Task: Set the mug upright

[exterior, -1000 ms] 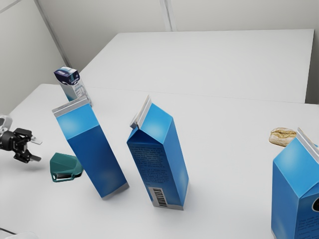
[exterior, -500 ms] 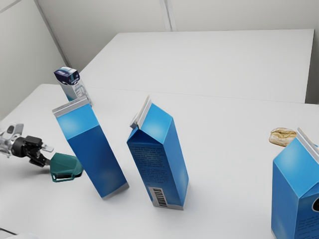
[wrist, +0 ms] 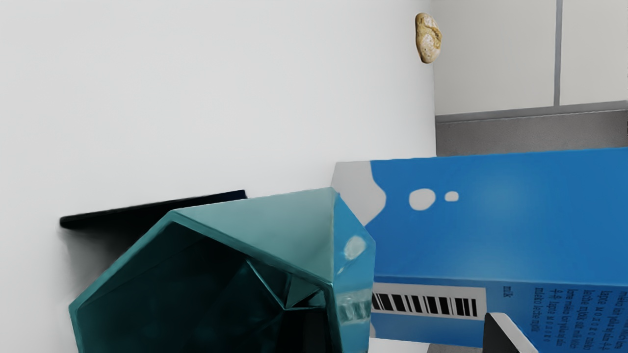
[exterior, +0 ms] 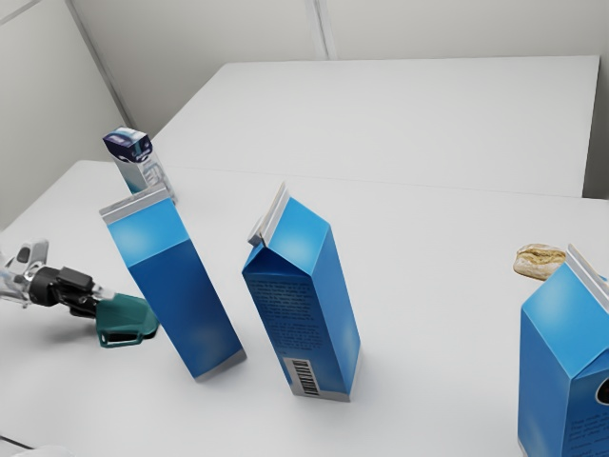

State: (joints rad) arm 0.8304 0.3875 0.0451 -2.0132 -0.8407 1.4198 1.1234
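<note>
- Teal mug [exterior: 127, 318], faceted and glossy, lies tipped over, its dark mouth towards my gripper [exterior: 102, 301].
- I have the fingers spread, one inside the mouth.

Bright, diffuse light softly shadows the table [exterior: 428, 305].

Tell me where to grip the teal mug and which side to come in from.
I'd take the upper wall at the rim of the mug, coming in from its open end. It lies on its side, mouth facing the pincer, so one finger could go inside and the other above the wall.
</note>
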